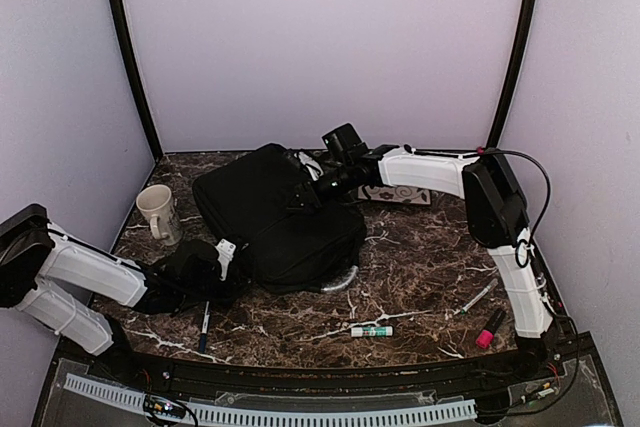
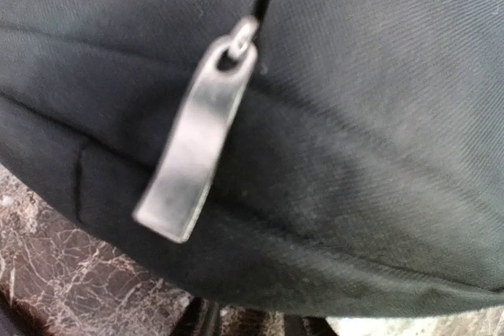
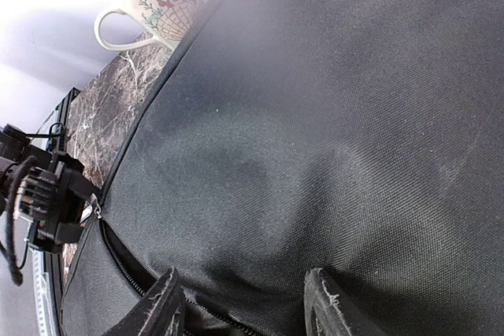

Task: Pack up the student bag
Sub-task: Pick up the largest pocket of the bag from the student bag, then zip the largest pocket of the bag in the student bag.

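The student bag [image 1: 275,222] is a large black fabric bag lying flat mid-table. It fills the left wrist view [image 2: 354,116], where a silver zipper pull [image 2: 197,143] hangs free on its side. My left gripper [image 1: 225,262] is at the bag's near-left corner. Only the finger [image 2: 203,320] bases show, apart, with marble between them; the tips are hidden under the bag. My right gripper [image 1: 312,192] is open on the bag's far top. Its fingers [image 3: 161,308] straddle the bag's fabric [image 3: 315,131] beside an open zipper slit [image 3: 118,261].
A patterned mug [image 1: 158,213] stands left of the bag. A pen [image 1: 204,325], a glue stick [image 1: 371,330], a thin pen [image 1: 476,297] and a pink marker [image 1: 489,329] lie along the near edge. A patterned flat item [image 1: 395,194] lies behind the bag.
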Motion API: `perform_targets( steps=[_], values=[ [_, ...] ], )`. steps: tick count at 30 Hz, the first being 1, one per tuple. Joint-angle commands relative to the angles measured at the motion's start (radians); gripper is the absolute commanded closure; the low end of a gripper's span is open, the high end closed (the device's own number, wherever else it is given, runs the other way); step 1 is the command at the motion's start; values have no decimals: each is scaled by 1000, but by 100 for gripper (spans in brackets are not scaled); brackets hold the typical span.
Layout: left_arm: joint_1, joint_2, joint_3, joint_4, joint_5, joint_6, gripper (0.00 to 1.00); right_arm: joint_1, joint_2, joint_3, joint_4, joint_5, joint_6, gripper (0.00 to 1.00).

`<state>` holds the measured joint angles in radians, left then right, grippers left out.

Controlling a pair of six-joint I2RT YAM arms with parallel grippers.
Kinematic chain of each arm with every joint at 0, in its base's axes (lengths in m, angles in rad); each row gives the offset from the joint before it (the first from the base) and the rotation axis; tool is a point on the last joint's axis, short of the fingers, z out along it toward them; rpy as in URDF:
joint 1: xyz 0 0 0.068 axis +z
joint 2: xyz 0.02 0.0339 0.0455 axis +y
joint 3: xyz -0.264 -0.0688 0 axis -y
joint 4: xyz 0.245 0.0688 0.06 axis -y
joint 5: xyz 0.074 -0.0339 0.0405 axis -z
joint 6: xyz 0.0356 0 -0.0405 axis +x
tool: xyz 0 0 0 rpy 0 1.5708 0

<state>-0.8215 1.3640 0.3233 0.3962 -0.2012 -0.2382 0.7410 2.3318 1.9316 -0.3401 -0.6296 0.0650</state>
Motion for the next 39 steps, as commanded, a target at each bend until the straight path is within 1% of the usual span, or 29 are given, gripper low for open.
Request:
perform_targets(
  steps=[1,3,5,6,10,17,21,26,32,39],
  values=[
    [7,20,-2,57,-8,15,82,0,93,-52,-91,86,16,47],
    [7,11,-9,59,-16,6,88,0,88,-56,-89,86,14,47],
    [7,-8,-16,55,-35,0,97,0,87,-57,-89,89,12,47],
    [7,-18,-20,48,-42,-3,100,0,87,-57,-90,90,12,47],
    [6,-61,-20,-1,-38,-20,100,0,77,-57,-88,86,15,48],
    [-2,-187,-14,-187,36,-93,100,0,74,-41,-92,99,17,48],
    [-4,-231,-28,-199,150,-101,100,0,91,-32,-97,111,29,48],
    [-68,-161,4,-167,255,-92,100,0,121,-6,-114,154,41,48],
    [-163,14,101,-103,340,-47,100,1,140,-3,-117,154,50,48],
    [-253,182,248,-33,352,-4,100,1,142,-16,-114,157,48,48]
  ],
)
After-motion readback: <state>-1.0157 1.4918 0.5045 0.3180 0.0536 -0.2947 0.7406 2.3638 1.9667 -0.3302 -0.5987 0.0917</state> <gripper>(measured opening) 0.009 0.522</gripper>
